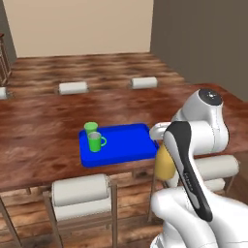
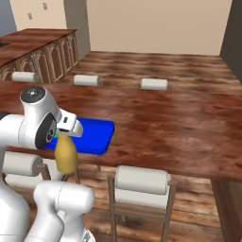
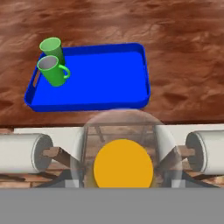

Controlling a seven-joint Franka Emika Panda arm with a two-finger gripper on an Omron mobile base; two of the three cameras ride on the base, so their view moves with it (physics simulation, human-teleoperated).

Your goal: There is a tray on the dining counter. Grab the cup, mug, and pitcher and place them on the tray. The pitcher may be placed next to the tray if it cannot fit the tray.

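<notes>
tray (image 1: 127,147): bright blue, rounded corners, low rim; flat on the desk near its front edge; centre of left base view, upper half of hand view (image 3: 100,83), lower left of right base view (image 2: 97,134) partly behind the arm.
desk (image 1: 43,140): long glossy reddish-brown wood-grain dining counter, spans the middle of both base views (image 2: 175,127) and the top of hand view (image 3: 183,57).
cup (image 1: 90,129): green tapered tumbler, no handle, upright on the tray at its left end; upper left of hand view (image 3: 52,48); far corner of the tray.
mug (image 1: 96,142): green, loop handle, pale grey inside, upright on the tray just in front of the cup; touching or just apart, cannot tell; hand view (image 3: 51,71) handle points right in frame.
pitcher (image 1: 163,163): mustard-yellow, hanging upright under the hand, off the desk, just before its front edge and right of the tray in left base view; lower left in right base view (image 2: 65,155); hand view shows a yellow disc inside a pale see-through rim at bottom centre (image 3: 123,164).
gripper (image 1: 162,140): jaws closed on the pitcher's top, pitcher hanging below; fingertips themselves hidden.
stools (image 1: 81,193): pale cushioned, along near and far sides of the desk; two cushion ends at left and right in lower hand view (image 3: 22,153).
floor (image 2: 156,64): wood planks beyond the desk, top of both base views.
</notes>
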